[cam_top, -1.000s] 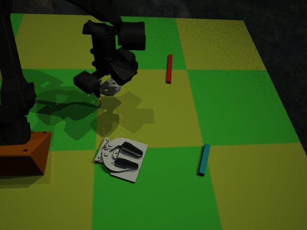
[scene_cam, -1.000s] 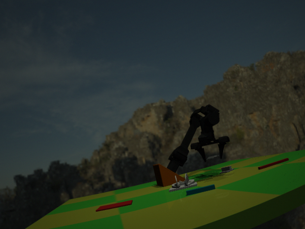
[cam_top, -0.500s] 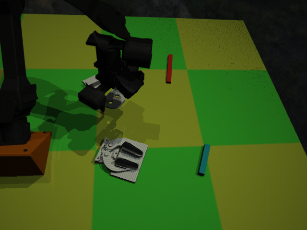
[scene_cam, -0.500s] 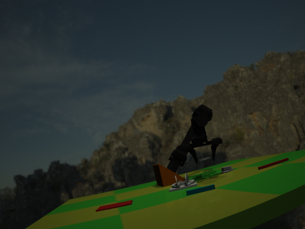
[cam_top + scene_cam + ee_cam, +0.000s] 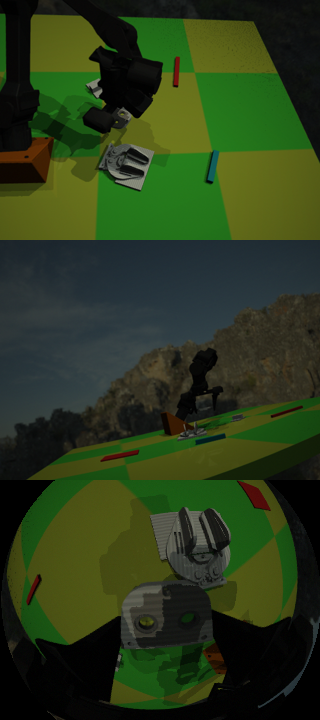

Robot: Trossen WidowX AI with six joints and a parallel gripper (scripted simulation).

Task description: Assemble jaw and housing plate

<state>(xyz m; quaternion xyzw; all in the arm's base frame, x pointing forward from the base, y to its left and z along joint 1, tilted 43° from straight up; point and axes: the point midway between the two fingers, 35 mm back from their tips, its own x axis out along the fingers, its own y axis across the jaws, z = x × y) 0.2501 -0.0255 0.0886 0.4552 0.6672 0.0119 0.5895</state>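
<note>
Left of the gripper assembly (image 5: 121, 160) (image 5: 192, 433) (image 5: 200, 547), in the top view, the orange base (image 5: 42, 155) (image 5: 168, 424) (image 5: 216, 661) is sitting. The gray stand (image 5: 95, 88) (image 5: 237, 417) is lying beyond the assembly. The claw (image 5: 120, 120) (image 5: 205, 411) (image 5: 166, 618) is grasping the housing plate (image 5: 124, 120) (image 5: 204, 408) (image 5: 167, 600) above the table, near the assembly and apart from it. Both jaws (image 5: 135, 164) (image 5: 200, 530) are lying on the assembly. Right of it, the red bar (image 5: 176, 71) (image 5: 286, 411) (image 5: 33, 590) is lying farther back, the teal bar (image 5: 212, 166) (image 5: 210, 438) nearer its level.
</note>
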